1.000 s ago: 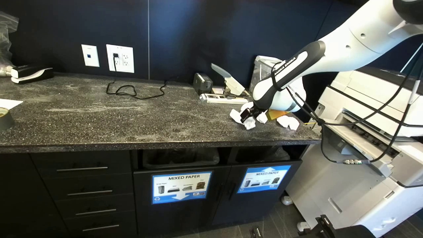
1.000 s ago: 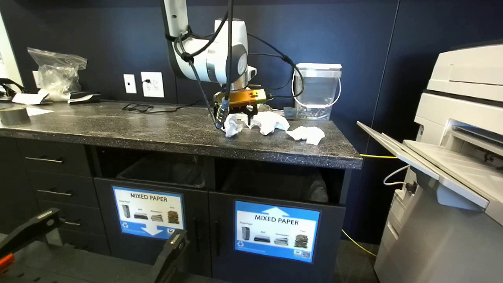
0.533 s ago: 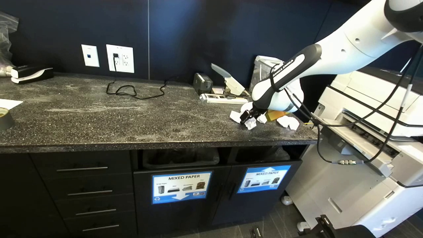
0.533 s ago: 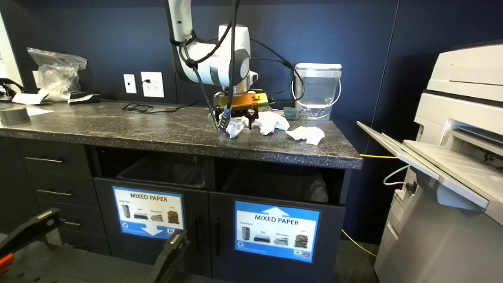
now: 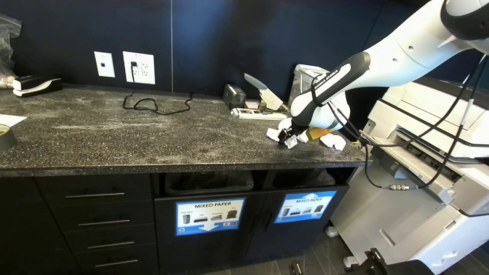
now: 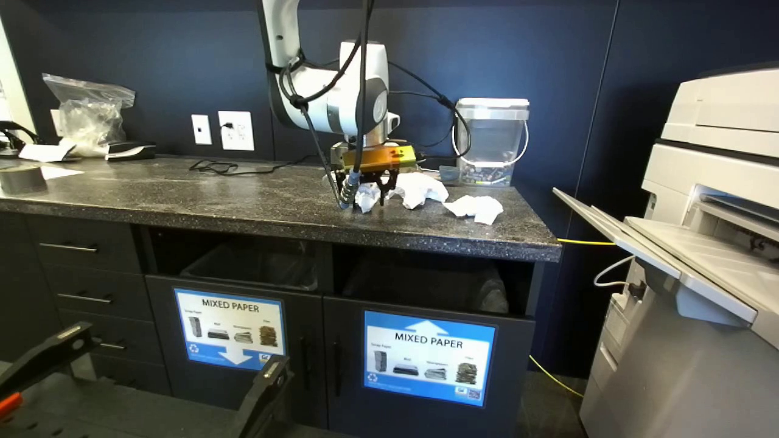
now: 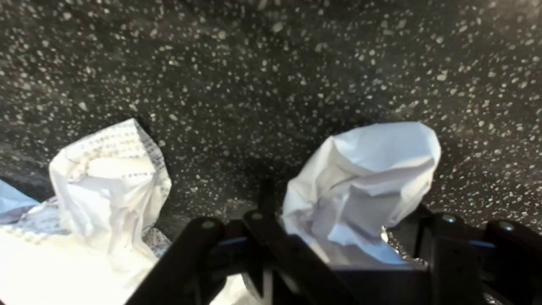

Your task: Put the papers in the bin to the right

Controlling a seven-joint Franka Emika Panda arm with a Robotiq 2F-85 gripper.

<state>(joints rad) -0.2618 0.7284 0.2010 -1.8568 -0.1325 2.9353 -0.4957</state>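
In the wrist view, the claw [image 7: 344, 209] hides part of one crumpled paper [image 7: 368, 165].

I found and recorded, besides my one gripper [image 7: 345, 207], at least three crumpled papers [image 6: 479, 208], two bin compartments [image 6: 514, 359], two MIXED PAPER labels [image 6: 427, 358], four drawers [image 5: 107, 212], one tape roll [image 6: 22, 180], one lidded bucket [image 6: 494, 139] and one printer [image 6: 663, 365].
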